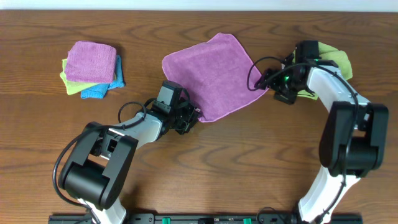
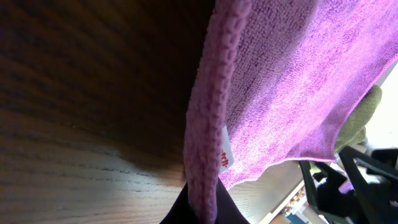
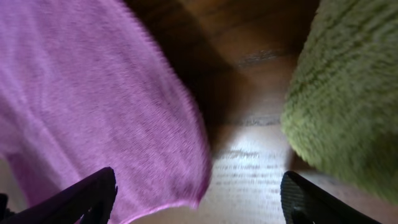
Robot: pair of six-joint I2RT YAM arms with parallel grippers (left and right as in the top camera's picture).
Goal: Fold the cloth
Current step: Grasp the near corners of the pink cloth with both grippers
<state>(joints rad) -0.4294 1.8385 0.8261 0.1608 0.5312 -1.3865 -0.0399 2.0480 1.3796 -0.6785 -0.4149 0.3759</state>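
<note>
Overhead first: spread flat mid-bench (image 1: 249,162), the violet cloth (image 1: 211,74), turned like a diamond. At its near corner, the left end effector (image 1: 189,117), down on the hem. Hard to read the jaws from up here.

Over to the left wrist view for the answer: clamped tight on the cloth (image 2: 298,81), with the thick stitched hem running straight down into the dark fingers (image 2: 231,210) at the bottom edge. Just beside the pinch, a white tag (image 2: 225,152) with red print, too small to make out from above.

Across the cloth, the right end effector (image 1: 264,79) at the right-hand corner, with the lime-green cloth (image 1: 333,62) just behind it.

Now the right wrist view, somewhat blurred: spread wide, gripping nothing. One finger (image 3: 81,199) low by the purple corner (image 3: 93,99), the other over by the green pile (image 3: 348,93), bare wood between.

Back overhead for the only sight of the stack of folded cloths (image 1: 92,68) far left. Pink-purple on top, green and blue beneath, well apart from both arms.
</note>
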